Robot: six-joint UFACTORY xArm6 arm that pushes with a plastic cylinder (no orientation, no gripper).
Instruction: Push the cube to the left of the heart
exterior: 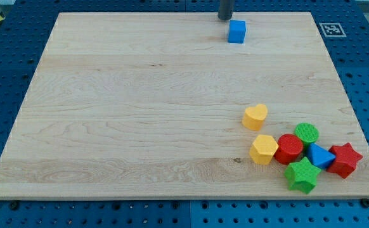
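A blue cube (236, 31) sits near the view's top edge of the wooden board (140, 114), right of centre. My tip (225, 19) is at the view's top, just up and left of the cube, close to its top-left corner; contact cannot be told. A yellow heart (255, 116) lies far below the cube, at the lower right of the board.
Below and right of the heart is a cluster: a yellow hexagon (264, 149), a red cylinder (290, 149), a green cylinder (307, 133), a blue triangle (321, 156), a red star (344, 159) and a green star (302, 175). A marker tag (330, 29) is at the top right corner.
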